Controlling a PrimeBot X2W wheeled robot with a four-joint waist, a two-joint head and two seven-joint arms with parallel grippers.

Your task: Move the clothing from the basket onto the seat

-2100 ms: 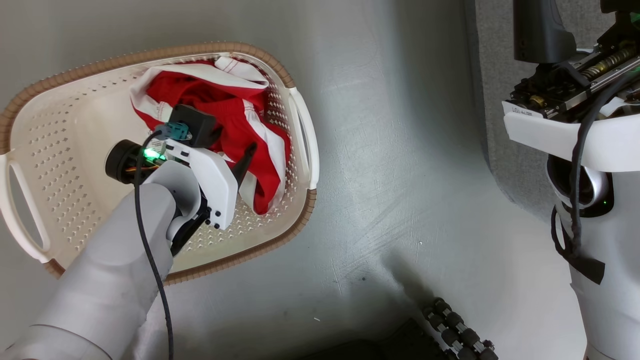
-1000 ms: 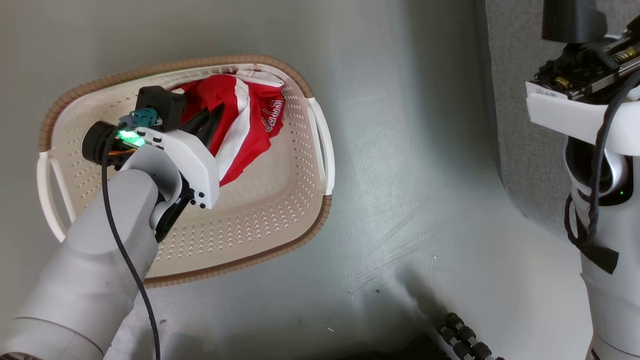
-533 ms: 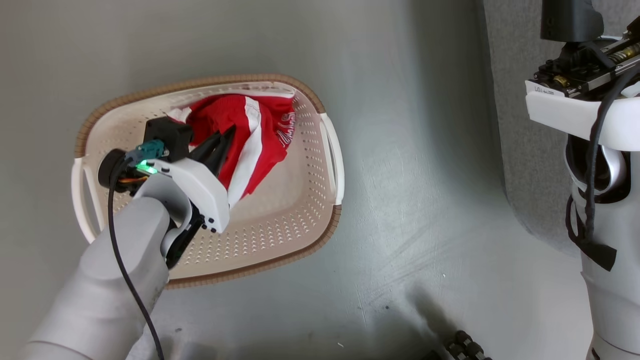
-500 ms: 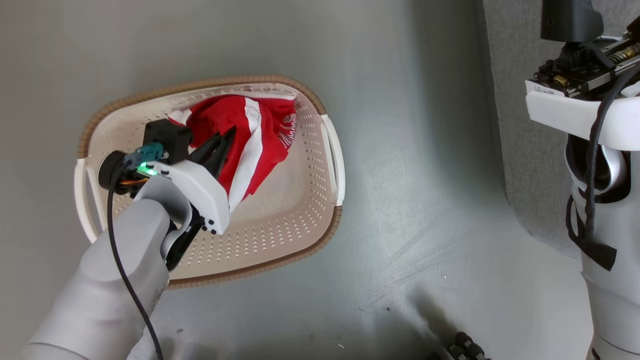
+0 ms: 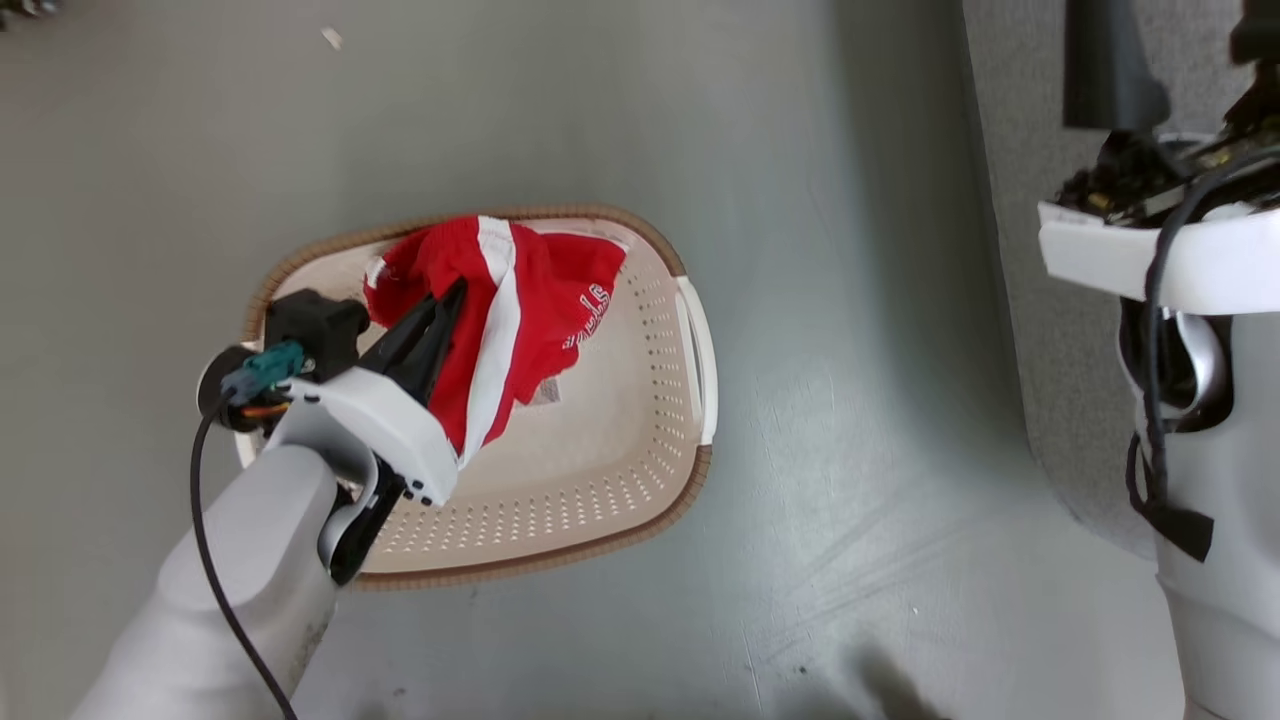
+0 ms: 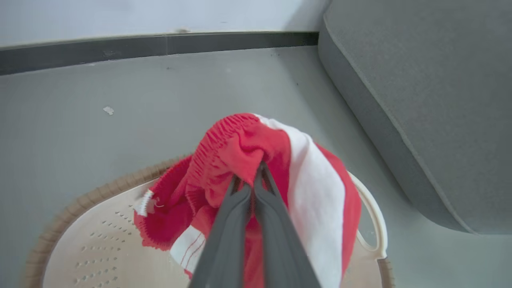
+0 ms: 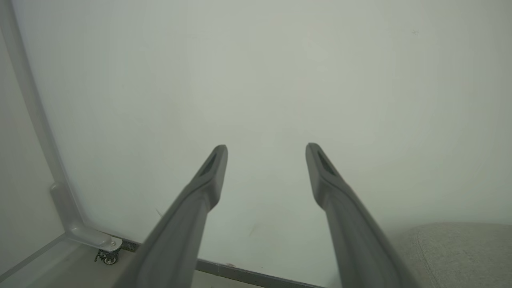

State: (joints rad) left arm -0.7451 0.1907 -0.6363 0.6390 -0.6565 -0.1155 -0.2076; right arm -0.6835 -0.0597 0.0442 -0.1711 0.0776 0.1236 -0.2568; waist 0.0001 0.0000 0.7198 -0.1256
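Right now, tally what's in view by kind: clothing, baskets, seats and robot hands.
1 clothing bundle, possibly more than one garment
1 basket
1 seat
2 hands: left hand shut on the bundle, right hand open
Total: 5

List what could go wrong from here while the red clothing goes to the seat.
1. The left gripper pinches only a small fold of the clothing between its fingers; the hanging bulk may slip free.
2. The cloth's lower end hangs over the basket, so a low sideways swing may catch the rim.
3. The right arm stands by the seat; the cloth may brush it.
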